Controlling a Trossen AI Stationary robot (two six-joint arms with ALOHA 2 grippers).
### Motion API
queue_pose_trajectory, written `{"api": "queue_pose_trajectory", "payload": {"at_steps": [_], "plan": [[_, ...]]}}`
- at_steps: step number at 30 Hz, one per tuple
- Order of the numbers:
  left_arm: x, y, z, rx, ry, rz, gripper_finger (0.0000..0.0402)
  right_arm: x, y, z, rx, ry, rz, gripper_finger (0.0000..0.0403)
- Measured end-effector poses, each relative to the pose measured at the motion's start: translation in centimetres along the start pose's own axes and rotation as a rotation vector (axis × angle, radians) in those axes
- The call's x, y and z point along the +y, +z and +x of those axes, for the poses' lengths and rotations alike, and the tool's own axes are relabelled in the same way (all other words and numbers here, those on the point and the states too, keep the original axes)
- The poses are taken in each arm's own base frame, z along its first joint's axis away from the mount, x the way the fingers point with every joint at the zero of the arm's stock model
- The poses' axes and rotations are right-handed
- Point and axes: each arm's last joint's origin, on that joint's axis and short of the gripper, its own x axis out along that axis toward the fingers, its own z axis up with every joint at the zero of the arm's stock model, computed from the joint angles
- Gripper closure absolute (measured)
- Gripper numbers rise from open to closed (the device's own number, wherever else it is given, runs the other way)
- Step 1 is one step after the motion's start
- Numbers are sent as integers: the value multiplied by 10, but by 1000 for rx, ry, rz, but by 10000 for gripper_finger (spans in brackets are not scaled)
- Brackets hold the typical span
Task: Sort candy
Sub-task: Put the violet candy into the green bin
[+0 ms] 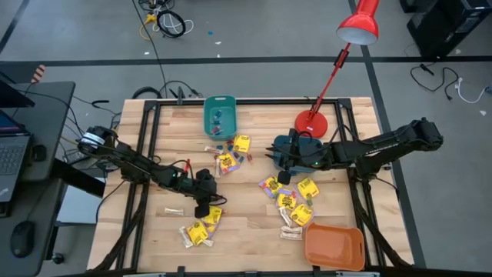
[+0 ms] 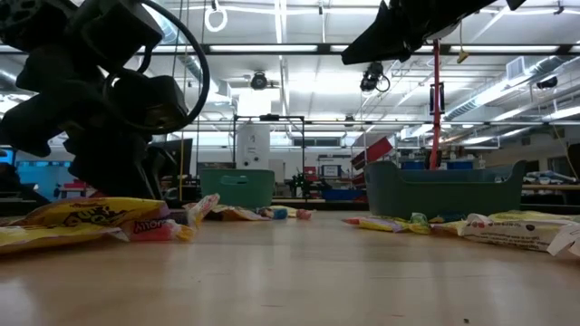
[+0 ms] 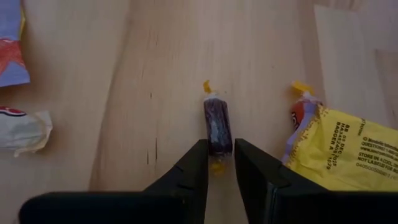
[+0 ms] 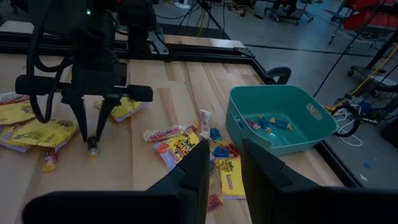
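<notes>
Wooden slats form the table point(image 1: 254, 196), framed in black, with a workshop floor and cables around it.

Lower left of the high view: the left gripper point(image 1: 201, 209) points down among yellow packets point(image 1: 201, 228). Its wrist view shows the two fingers point(image 3: 194, 167) set narrowly on either side of a small dark-wrapped sweet point(image 3: 217, 122) with yellow twisted ends; they flank its near end and appear to touch or nearly touch it. Whether the sweet is fully clamped cannot be told. It lies on the wood.

Centre: loose candy point(image 1: 228, 156) is scattered below the teal bin point(image 1: 219, 115), which already contains a few blue pieces point(image 4: 268, 122). A second cluster of packets point(image 1: 294, 201) lies right of centre.

Right: the right gripper point(image 1: 281, 176) hangs above the table, fingers slightly apart, holding nothing. An orange bin point(image 1: 334, 246) sits at lower right.

Judged step: picking the dark sweet. The next move calls for a firm closure, a lift clear of neighbouring packets, then transport to the matching bin.
</notes>
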Motion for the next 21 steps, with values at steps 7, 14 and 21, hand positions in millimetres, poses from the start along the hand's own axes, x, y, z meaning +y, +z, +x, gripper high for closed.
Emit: {"api": "queue_pose_trajectory", "payload": {"at_steps": [7, 14, 21], "plan": [[0, 0, 0, -1, 1, 1, 361, 0, 0, 0, 0, 0, 0, 325], [0, 0, 0, -5, 2, -13, 390, 0, 0, 0, 0, 0, -1, 325], [0, 1, 0, -9, 0, -17, 401, 0, 0, 0, 1, 0, -2, 325]]}}
